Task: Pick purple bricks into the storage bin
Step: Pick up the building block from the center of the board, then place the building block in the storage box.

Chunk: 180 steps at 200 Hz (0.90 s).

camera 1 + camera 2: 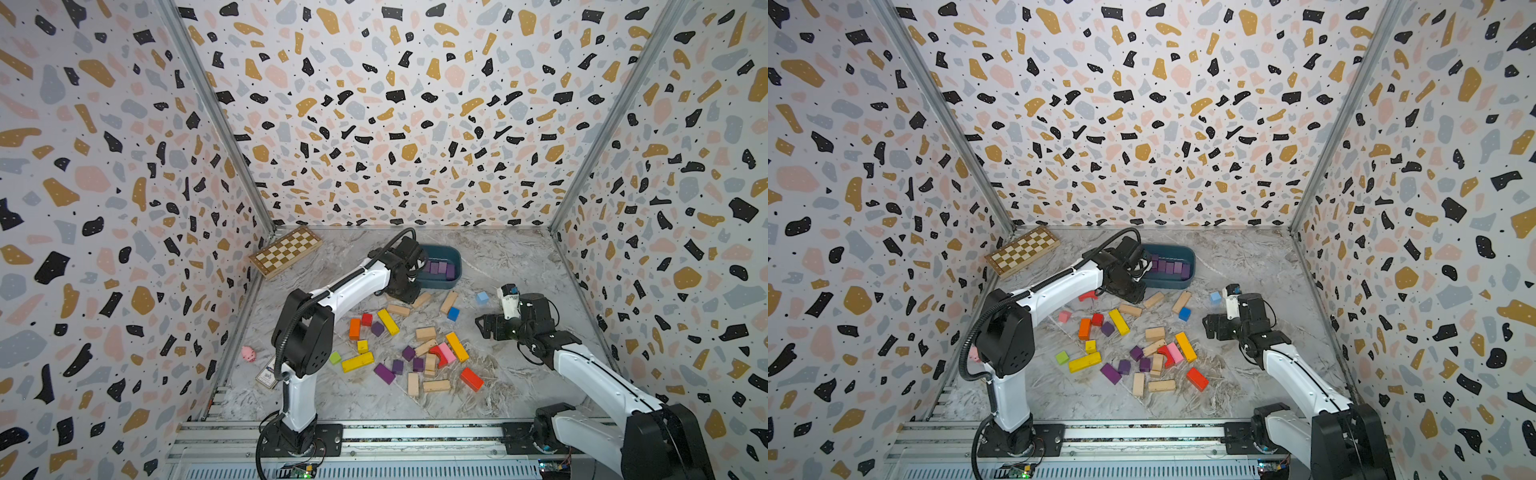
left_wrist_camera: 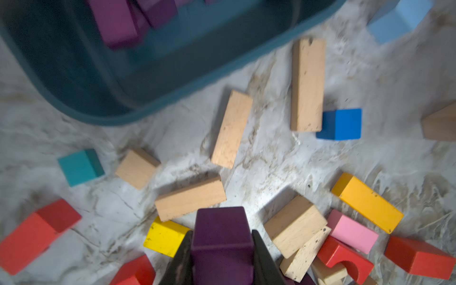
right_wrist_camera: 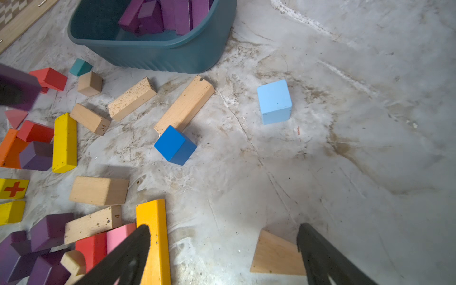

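Note:
My left gripper (image 2: 222,233) is shut on a dark purple brick (image 2: 220,222) and hangs just in front of the near left corner of the teal storage bin (image 1: 451,282). Several purple bricks (image 1: 440,268) lie inside the bin, which also shows in the right wrist view (image 3: 160,56). More purple bricks lie loose among the coloured blocks, such as a cube (image 1: 377,329) and a bar (image 1: 384,373). My right gripper (image 3: 224,228) stands open over bare table, with an orange bar (image 3: 153,237) on one side and a wooden wedge (image 3: 274,254) on the other.
Plain wooden blocks (image 1: 449,301), a blue cube (image 1: 453,313) and a light blue cube (image 1: 482,297) lie in front of the bin. A wooden chessboard (image 1: 286,250) sits at the back left. A pink pig toy (image 1: 248,354) and a card (image 1: 268,376) lie by the left wall.

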Tool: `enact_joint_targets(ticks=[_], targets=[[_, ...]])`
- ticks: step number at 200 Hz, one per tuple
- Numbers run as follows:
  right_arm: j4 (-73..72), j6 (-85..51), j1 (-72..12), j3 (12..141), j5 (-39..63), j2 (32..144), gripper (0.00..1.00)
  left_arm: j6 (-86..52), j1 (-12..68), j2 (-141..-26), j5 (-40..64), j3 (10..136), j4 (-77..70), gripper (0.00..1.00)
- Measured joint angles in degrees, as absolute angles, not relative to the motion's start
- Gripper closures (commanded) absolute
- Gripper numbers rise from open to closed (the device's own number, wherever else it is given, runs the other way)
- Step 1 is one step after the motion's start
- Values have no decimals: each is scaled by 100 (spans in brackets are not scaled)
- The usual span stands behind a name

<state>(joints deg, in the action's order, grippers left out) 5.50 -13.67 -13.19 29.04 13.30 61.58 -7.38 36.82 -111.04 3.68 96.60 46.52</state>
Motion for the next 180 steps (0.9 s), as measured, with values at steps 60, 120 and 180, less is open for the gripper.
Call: enact_joint_targets(ticks=[60,120,180], targets=[[550,-1367,-1319,2904,1332,6158,5,-502,3524,-11972,298,11476,5030,93],[550,-1367,-1293,2902,1341,6158,5,-399,3164,-13277,368,12571,5419,95],[550,-1367,-1247,2902,1367,6206,6,-331,3048,-13576,349,12811,5505,95]])
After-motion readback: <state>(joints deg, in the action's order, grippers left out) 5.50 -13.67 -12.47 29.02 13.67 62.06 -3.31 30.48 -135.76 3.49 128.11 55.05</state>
